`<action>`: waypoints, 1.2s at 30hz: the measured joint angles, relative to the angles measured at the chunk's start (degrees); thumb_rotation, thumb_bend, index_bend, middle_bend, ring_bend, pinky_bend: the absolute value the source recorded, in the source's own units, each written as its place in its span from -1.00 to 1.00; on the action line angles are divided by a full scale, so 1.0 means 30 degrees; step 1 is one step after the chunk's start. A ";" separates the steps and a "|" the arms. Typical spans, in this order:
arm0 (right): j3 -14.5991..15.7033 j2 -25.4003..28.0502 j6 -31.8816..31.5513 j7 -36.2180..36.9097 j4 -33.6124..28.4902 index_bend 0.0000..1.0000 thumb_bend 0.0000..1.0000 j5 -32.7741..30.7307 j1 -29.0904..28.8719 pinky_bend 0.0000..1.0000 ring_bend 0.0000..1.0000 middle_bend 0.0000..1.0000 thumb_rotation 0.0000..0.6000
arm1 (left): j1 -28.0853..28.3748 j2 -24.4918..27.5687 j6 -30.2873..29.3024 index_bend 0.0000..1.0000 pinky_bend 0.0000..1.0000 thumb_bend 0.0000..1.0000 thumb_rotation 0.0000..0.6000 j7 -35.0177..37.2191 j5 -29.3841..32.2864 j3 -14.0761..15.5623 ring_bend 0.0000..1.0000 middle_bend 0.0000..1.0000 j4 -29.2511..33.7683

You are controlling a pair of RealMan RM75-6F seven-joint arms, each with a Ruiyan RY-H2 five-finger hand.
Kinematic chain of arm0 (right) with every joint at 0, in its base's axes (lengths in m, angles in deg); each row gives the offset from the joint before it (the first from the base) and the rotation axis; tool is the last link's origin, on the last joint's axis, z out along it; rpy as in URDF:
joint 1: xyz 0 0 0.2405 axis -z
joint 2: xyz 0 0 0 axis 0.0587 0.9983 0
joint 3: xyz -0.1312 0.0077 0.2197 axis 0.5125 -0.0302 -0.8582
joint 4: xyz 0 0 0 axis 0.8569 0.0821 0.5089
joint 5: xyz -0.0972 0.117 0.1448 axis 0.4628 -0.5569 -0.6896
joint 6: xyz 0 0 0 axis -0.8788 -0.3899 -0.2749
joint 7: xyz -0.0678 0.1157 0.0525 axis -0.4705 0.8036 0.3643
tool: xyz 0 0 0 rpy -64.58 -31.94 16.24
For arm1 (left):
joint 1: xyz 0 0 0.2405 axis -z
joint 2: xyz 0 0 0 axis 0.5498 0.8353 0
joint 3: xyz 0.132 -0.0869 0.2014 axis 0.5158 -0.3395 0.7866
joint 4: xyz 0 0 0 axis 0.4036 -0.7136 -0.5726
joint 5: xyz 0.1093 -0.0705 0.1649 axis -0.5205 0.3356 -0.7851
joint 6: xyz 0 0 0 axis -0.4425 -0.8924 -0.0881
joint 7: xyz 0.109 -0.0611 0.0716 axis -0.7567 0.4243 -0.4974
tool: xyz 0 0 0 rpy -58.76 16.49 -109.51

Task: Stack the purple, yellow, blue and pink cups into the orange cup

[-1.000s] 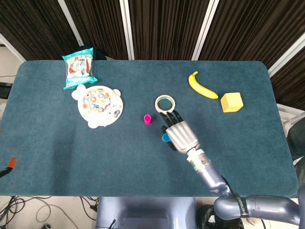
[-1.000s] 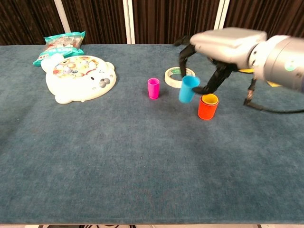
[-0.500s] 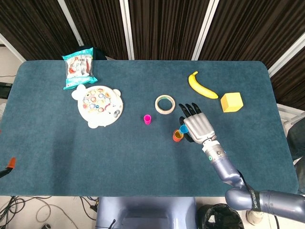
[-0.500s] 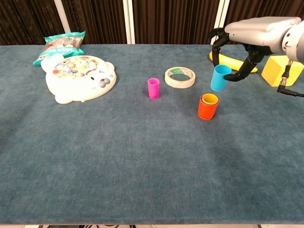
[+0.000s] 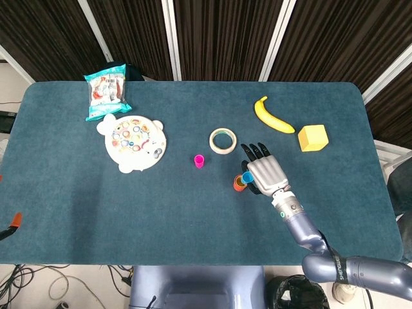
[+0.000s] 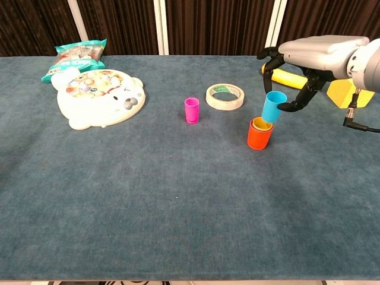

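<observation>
Holding the blue cup (image 6: 274,106) in my right hand (image 6: 309,56), fingers clamped on its side, I have it tilted with its base at the mouth of the orange cup (image 6: 259,135), which stands right of the worktop's (image 6: 148,208) middle with the yellow cup (image 6: 262,124) nested inside. I see the pink cup (image 6: 192,110) upright near the centre, with a tape roll (image 6: 224,97) just beyond toward the far edge. My left hand shows only as a fingertip at the left edge of the head view.
</observation>
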 measured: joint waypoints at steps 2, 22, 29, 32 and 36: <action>0.0061 -0.0078 -0.0042 -0.0003 0.0027 0.02 -0.11 0.0053 -0.0017 -0.88 -0.96 -1.00 1.00 | -0.0002 0.0001 0.0003 -0.90 -1.00 -0.38 1.00 0.0027 0.0029 -0.0015 -1.00 -0.90 -0.0002; 0.0553 -0.0977 0.0029 -0.0167 0.0785 -0.49 -0.11 -0.0343 -0.0309 -0.88 -0.96 -1.00 1.00 | 0.0008 0.0003 0.0022 -0.90 -1.00 -0.38 1.00 0.0056 0.0034 -0.0020 -1.00 -0.90 -0.0034; 0.0736 -0.1136 0.0226 -0.0556 0.0757 -1.00 -0.12 -0.0525 -0.0549 -0.88 -0.96 -1.00 1.00 | 0.0008 0.0018 0.0024 -0.90 -1.00 -0.38 1.00 0.0053 0.0036 -0.0024 -1.00 -0.90 -0.0036; 0.0606 -0.1217 0.0213 -0.0581 0.0747 -1.00 -0.12 -0.0683 -0.0670 -0.88 -0.96 -1.00 1.00 | 0.0008 0.0014 0.0029 -0.90 -1.00 -0.38 1.00 0.0074 0.0050 -0.0029 -1.00 -0.90 -0.0038; 0.0080 -0.1262 -0.0003 -0.0337 0.0658 -0.96 -0.12 -0.0850 -0.0813 -0.88 -0.96 -1.00 1.00 | 0.0000 0.0019 0.0020 -0.90 -1.00 -0.38 1.00 0.0110 0.0086 -0.0047 -1.00 -0.90 -0.0041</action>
